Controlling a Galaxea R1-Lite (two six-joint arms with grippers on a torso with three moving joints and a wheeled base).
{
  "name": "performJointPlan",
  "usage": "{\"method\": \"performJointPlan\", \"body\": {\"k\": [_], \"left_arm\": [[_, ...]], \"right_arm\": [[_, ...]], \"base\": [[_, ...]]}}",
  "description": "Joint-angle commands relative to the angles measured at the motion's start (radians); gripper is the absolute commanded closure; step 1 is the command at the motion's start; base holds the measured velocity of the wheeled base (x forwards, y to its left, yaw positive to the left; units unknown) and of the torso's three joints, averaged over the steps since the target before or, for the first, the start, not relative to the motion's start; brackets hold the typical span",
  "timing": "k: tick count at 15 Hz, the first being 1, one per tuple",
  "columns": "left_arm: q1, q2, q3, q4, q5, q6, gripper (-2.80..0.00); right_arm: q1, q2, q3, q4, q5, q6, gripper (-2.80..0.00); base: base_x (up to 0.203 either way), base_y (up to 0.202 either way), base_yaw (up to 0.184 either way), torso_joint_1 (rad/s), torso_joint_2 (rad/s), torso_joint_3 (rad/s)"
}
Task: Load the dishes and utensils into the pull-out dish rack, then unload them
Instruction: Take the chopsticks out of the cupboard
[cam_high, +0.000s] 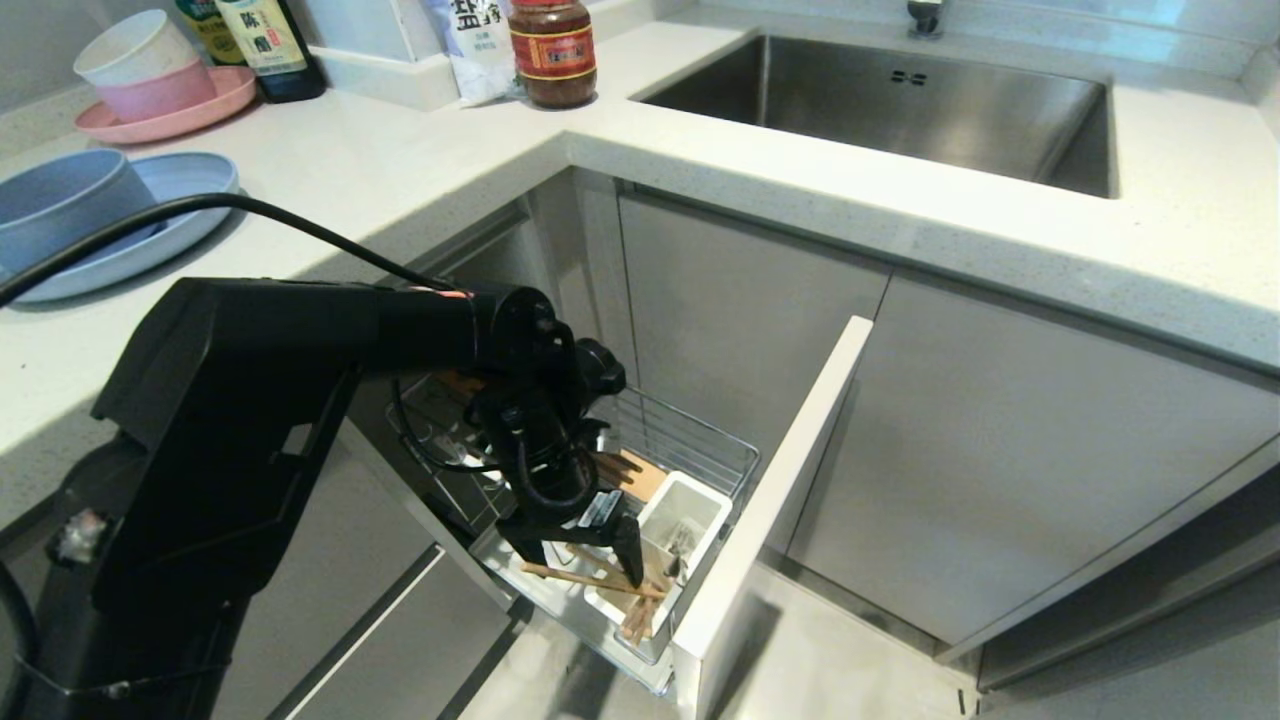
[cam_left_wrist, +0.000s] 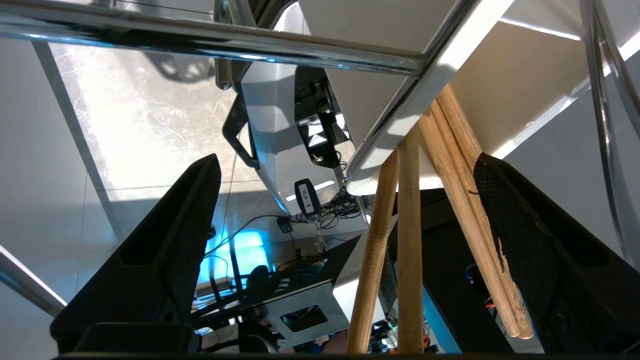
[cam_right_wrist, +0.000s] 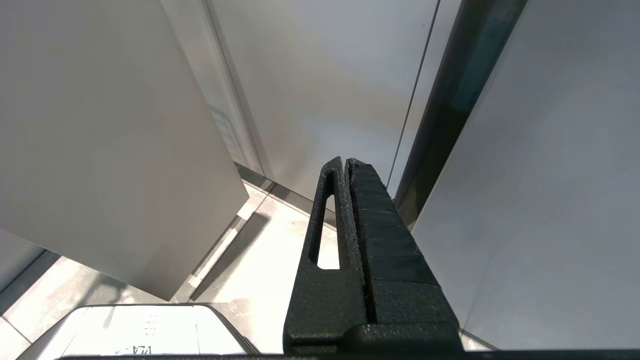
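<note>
Chopsticks (cam_high: 600, 582) lie slanted across the white utensil cup (cam_high: 668, 540) in the pulled-out dish rack (cam_high: 700, 450), so I have the left gripper (cam_high: 585, 560) hanging over them, jaws wide and empty, straddling the sticks for a pickup.
</note>
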Motion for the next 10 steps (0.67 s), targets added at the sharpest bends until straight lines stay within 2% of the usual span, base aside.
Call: {"method": "performJointPlan", "body": {"k": [1, 8, 9, 10], "left_arm": [[-0.001, 0.001, 0.000, 0.005, -0.002, 0.000, -2.80], [-0.005, 0.003, 0.000, -0.025, -0.014, -0.001, -2.80], [-0.005, 0.001, 0.000, -0.025, -0.012, -0.003, 0.00], [-0.005, 0.001, 0.000, -0.027, -0.012, -0.003, 0.00]], "right_arm": [[0.000, -0.004, 0.002, 0.000, 0.000, -0.001, 0.00], [0.000, -0.004, 0.002, 0.000, 0.000, 0.000, 0.00], [0.000, -0.004, 0.002, 0.000, 0.000, -0.001, 0.00], [0.000, -0.004, 0.002, 0.000, 0.000, -0.001, 0.00]], "base": [[0.000, 0.000, 0.000, 0.000, 0.00, 0.000], [0.000, 0.000, 0.000, 0.000, 0.00, 0.000], [0.000, 0.000, 0.000, 0.000, 0.00, 0.000], [0.000, 0.000, 0.000, 0.000, 0.00, 0.000]]}}
